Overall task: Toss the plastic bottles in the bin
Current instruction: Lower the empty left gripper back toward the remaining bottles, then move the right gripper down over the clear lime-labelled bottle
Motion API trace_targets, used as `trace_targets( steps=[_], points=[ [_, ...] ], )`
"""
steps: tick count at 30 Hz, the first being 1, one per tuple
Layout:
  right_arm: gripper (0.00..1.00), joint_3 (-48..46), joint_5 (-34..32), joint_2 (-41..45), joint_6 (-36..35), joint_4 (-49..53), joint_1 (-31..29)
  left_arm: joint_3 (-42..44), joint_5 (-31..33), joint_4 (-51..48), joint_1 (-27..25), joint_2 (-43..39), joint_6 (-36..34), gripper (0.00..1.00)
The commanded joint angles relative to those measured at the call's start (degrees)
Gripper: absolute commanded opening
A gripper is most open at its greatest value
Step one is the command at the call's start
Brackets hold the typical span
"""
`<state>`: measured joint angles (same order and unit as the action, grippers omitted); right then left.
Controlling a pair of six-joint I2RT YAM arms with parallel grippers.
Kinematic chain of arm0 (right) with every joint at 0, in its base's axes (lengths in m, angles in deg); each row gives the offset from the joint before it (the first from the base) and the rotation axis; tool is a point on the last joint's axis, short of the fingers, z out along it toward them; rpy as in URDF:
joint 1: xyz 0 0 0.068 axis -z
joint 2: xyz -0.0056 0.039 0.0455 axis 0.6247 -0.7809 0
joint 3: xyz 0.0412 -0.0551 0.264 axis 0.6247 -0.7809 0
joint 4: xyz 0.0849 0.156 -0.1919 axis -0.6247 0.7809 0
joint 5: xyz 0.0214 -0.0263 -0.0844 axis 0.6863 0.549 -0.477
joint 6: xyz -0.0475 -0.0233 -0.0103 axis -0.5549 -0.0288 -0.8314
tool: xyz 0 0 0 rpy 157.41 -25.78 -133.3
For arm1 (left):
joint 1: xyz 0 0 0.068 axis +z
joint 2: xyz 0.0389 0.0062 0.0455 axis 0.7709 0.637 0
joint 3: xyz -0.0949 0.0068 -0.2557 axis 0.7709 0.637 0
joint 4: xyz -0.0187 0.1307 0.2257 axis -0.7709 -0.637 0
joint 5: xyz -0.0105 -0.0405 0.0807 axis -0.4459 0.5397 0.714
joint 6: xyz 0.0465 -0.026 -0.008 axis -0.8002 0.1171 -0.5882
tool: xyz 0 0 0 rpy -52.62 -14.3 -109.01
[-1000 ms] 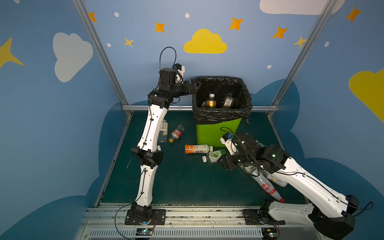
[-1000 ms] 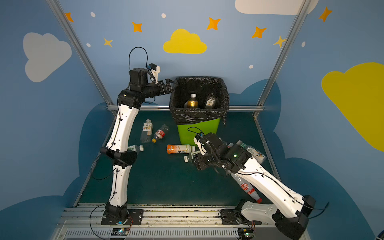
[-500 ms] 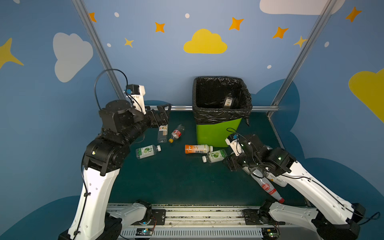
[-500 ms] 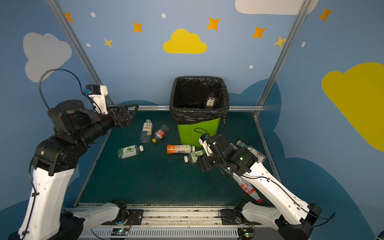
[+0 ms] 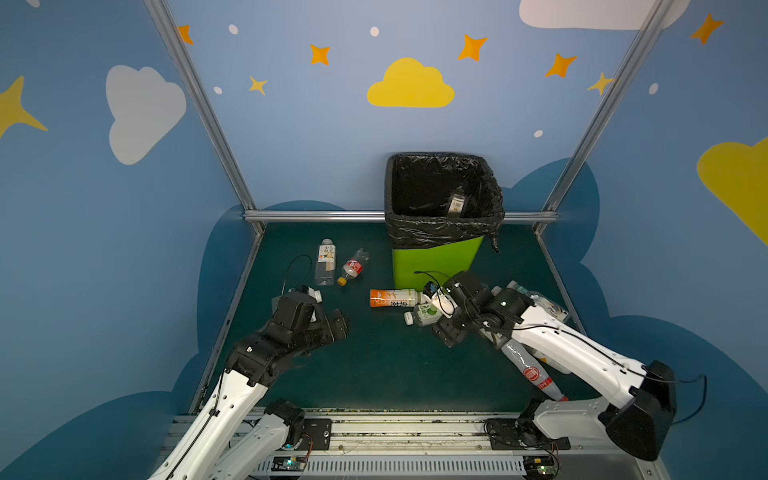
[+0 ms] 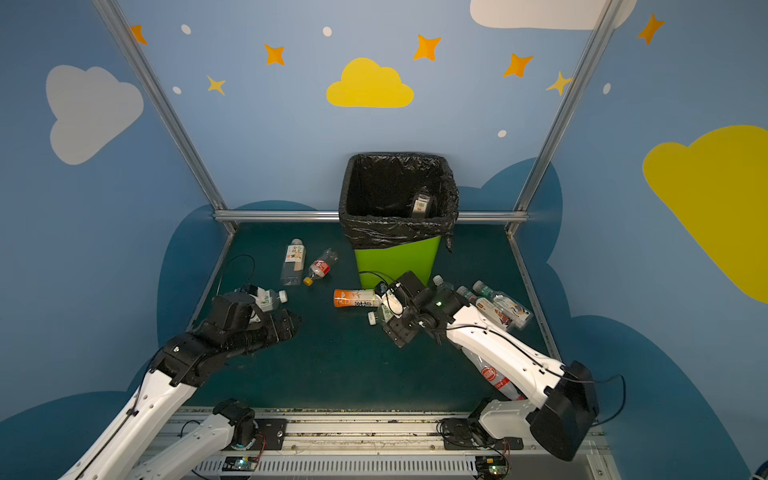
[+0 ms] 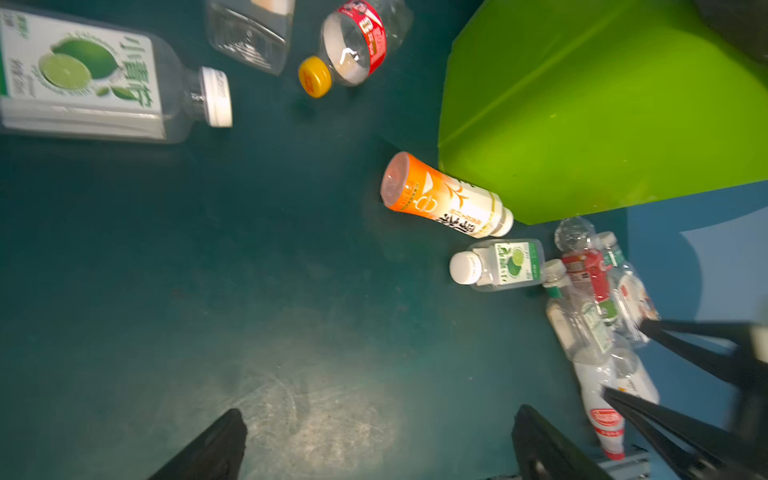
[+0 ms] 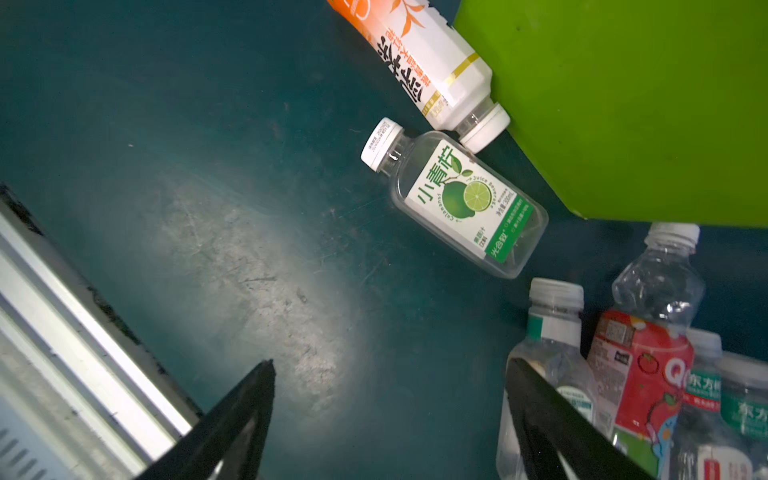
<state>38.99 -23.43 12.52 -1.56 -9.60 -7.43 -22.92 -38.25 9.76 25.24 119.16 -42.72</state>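
The lime-green bin [image 5: 440, 266] [image 6: 395, 259] with its black bag stands at the back, and one bottle [image 5: 457, 203] shows inside it. Plastic bottles lie on the dark green mat. An orange-label one [image 5: 392, 298] [image 8: 419, 54] and a lime-label one [image 5: 424, 313] [image 8: 461, 203] lie by the bin's foot. My right gripper [image 5: 448, 333] [image 8: 390, 365] hangs open just in front of them, empty, one finger beside a clear bottle [image 8: 548, 374]. Over bare mat on the left hangs my left gripper [image 5: 334, 327] [image 7: 379, 413], open, with another lime-label bottle [image 5: 309, 295] [image 7: 83, 75] behind it.
A clear white-label bottle [image 5: 325, 262] and a red-label bottle with a yellow cap [image 5: 352, 267] lie at the back left. Several bottles [image 5: 536, 299] are heaped by the right wall, and a red-label one [image 5: 530, 372] lies under the right arm. A metal rail [image 5: 374, 415] edges the front.
My left arm swung from the bin's rim down to low over the left mat. A brown bottle seen in the bin's mouth has dropped from sight. The right jaws opened wider.
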Motion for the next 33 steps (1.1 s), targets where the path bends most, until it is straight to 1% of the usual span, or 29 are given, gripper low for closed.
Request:
trace_targets(
  steps=[1,3,9,12,20,24,28,33],
  points=[
    [0.89,-0.7,0.31,-3.69,-7.91,-5.6,1.34,1.82,-0.3,1.41,-1.47,-0.77,3.85,1.0],
    [0.89,-0.12,1.37,-6.63,-11.67,-6.33,2.49,2.52,-0.22,0.82,-1.97,-1.74,4.5,1.0],
    [0.9,3.43,2.67,-13.55,-17.61,-5.91,5.61,2.83,1.78,-1.28,-2.19,-5.71,4.78,1.0],
    [0.9,5.31,3.87,-16.34,-19.52,-5.4,6.95,2.42,2.05,-2.25,-2.22,-6.13,4.3,1.0],
    [0.9,12.9,5.4,-25.1,-24.19,-1.72,7.84,2.23,1.85,-1.79,-2.18,-5.18,3.9,1.0],
    [0.9,16.77,6.47,-29.55,-25.39,1.04,8.37,1.11,2.55,-2.04,-2.16,-4.64,3.11,1.0],
    [0.91,18.81,7.17,-31.9,-25.76,0.8,9.14,0.3,3.11,-2.65,-2.21,-4.38,2.35,1.0],
    [0.91,23.19,10.22,-35.8,-25.57,3.65,11.11,-0.53,3.84,-4.19,-2.17,-4.59,1.87,1.0]
  ],
)
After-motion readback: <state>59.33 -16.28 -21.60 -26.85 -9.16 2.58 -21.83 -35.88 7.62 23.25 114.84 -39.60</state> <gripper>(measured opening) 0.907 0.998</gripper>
